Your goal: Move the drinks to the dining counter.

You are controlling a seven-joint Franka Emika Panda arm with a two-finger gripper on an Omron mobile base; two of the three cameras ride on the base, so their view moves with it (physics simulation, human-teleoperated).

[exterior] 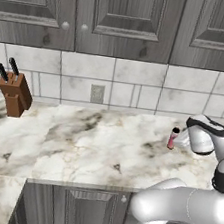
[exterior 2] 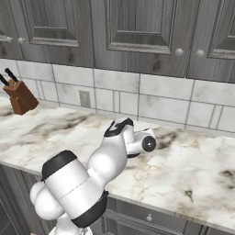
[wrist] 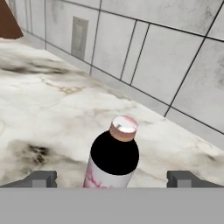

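Fingertips of the gripper [wrist: 112,179] stand spread wide at the near edge of the hand view, one on each side of the pink bottle [wrist: 113,159], neither touching it. Bottle between them stands upright on the marble wall counter [exterior: 79,145], seen from above its shoulder, with a dark band under a pale pinkish cap. From the left base view the bottle [exterior: 173,139] sits just beside the white hand, near the back of the counter. Beyond the bottle runs the grey tiled backsplash [exterior: 137,87], with a wall outlet [exterior: 97,94] in it. Far along the counter from the bottle stands a brown knife block [exterior: 14,94], against the backsplash. Above the bottle hang grey panelled cabinets [exterior: 127,15].
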